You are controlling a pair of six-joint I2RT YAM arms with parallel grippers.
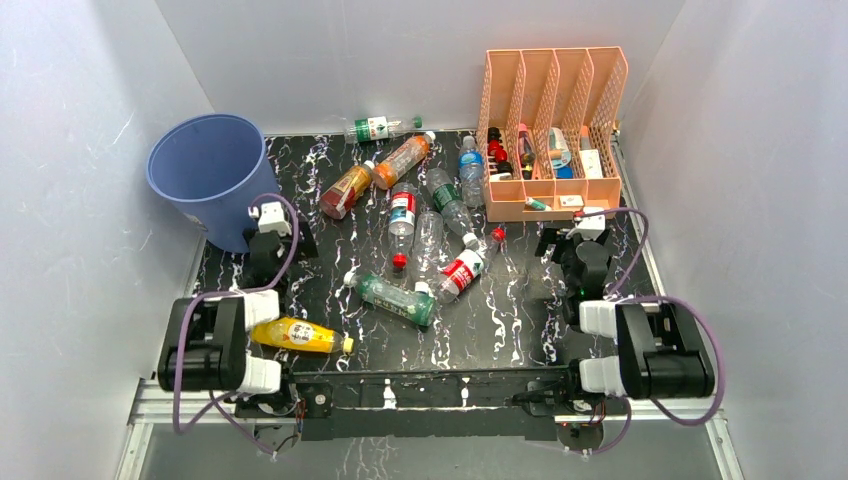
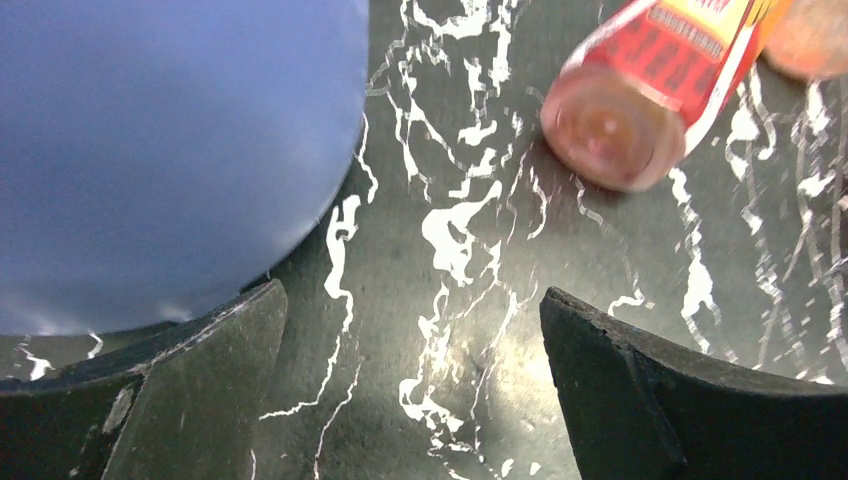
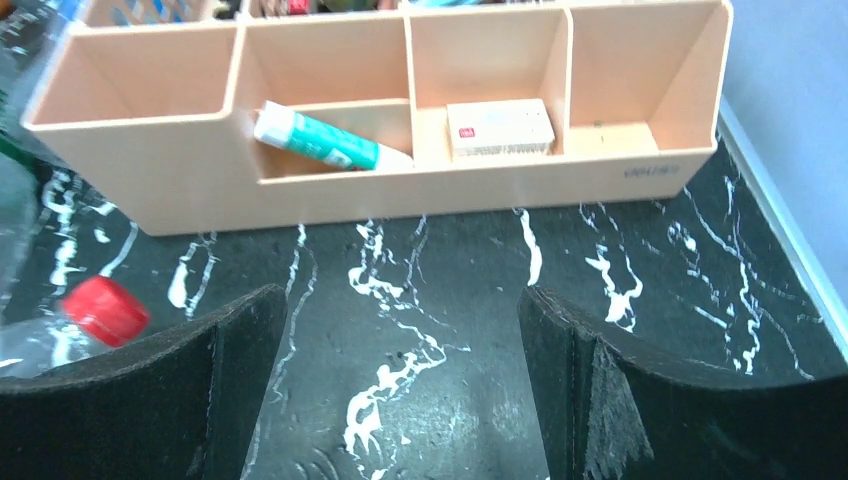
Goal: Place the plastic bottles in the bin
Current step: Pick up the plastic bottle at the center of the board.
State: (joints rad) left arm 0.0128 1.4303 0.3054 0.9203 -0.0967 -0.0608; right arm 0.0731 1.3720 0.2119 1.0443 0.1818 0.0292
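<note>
Plastic bottles (image 1: 404, 213) lie on their sides across the middle of the desk (image 1: 500, 330) and back to its far edge. From above I see none inside the bin (image 1: 225, 205), which stands upright at the far-left corner. A yellow bottle (image 1: 300, 335) lies apart from the rest near the near-left corner, just beside my left elbow.

My left tool (image 2: 410, 300) is spread wide and holds nothing. It is low over bare desk, with the bin's wall just to its left. An orange bottle with a red label (image 2: 640, 95) lies ahead to its right, base turned toward me, and I judge it the natural first pick. To do that well I should swing right and turn the wrist so the fingers straddle the barrel at its labelled middle, not the base or cap. I close there, then lift clear above the tall rim before letting go over the opening, taking care not to knock the bin.

My right tool (image 3: 402, 295) is also wide and holds nothing. It is just in front of the peach organizer (image 3: 400, 195), which is not my concern, and a red-capped clear bottle (image 3: 100, 308) lies to its left.

Both arms are folded, elbows back by the near edge, forearms reaching forward and wrists pitched down.
</note>
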